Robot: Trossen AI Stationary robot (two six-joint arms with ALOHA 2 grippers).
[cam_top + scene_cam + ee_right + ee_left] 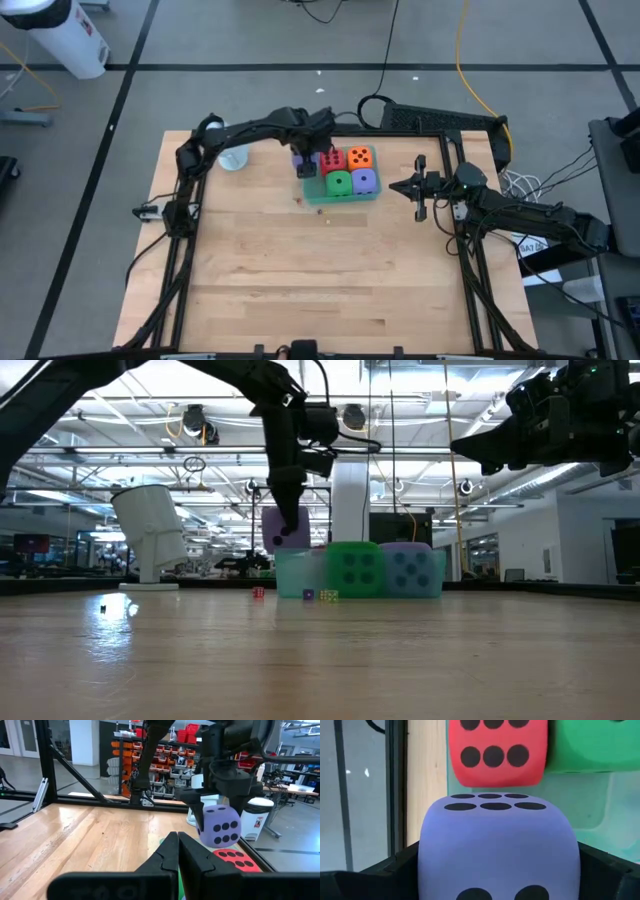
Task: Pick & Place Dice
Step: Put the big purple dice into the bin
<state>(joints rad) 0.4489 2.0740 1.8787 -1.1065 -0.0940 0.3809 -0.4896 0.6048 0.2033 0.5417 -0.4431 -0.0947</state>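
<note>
A purple-blue die (pixel 497 845) sits between my left gripper's (pixel 304 165) fingers, hanging over the left end of the translucent green tray (pixel 322 195). In the low view this die (pixel 285 528) is above the tray's wall (pixel 290 575). The red die (pixel 331 160), orange die (pixel 361 157), green die (pixel 339 183) and second purple-blue die (pixel 365 181) rest in the tray. My right gripper (pixel 177 847) is shut and empty, hovering to the right of the tray (pixel 400 186). My left gripper pinches the purple-blue die between its two fingers (pixel 395 870), one on each of two opposite side faces (pixel 432 855). The fingers come from above, pointing down. The die is lifted clear, upright, just beside the red die (pixel 495 752) and above the tray.
A white cup-shaped object stands left of the tray near the table's far edge. A few tiny dice (pixel 308 595) lie on the wood just in front of the tray. The near half of the wooden table (pixel 330 280) is bare; black frame rails run along both sides.
</note>
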